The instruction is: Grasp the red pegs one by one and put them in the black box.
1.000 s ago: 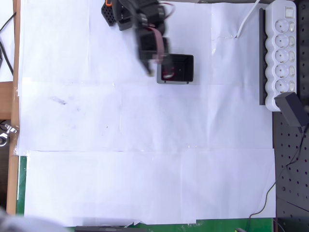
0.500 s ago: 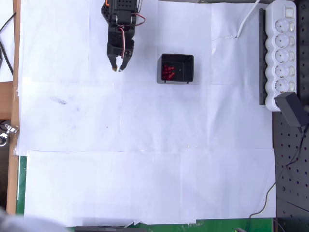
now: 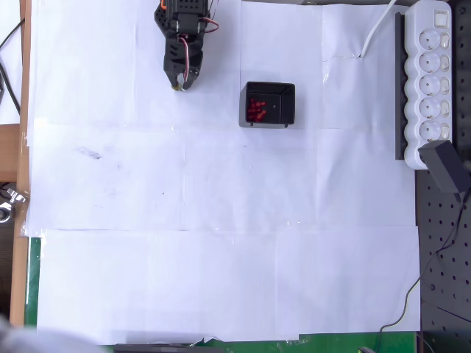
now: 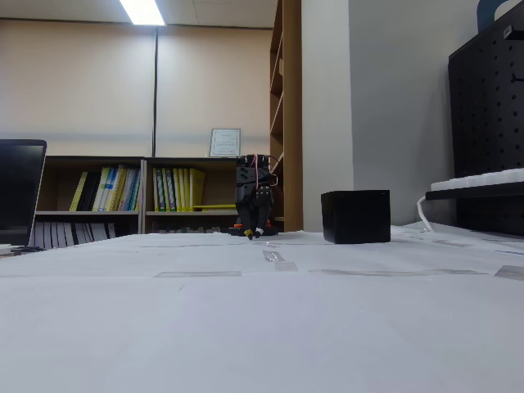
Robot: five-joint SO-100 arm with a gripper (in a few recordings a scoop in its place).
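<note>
The gripper [image 3: 179,86] hung nearly closed and empty, well left of the black box [image 3: 285,96] holding the red pegs [image 3: 255,109]; a careless swing could knock it.

red pegs [image 3: 255,110]: clumped, count unclear | black box [image 4: 355,216]: walls hide inside

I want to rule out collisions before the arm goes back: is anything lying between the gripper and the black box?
Nothing visible. In the overhead view, only bare white paper lies between the gripper and the black box, which holds the red pegs. The power strip sits far right.
</note>
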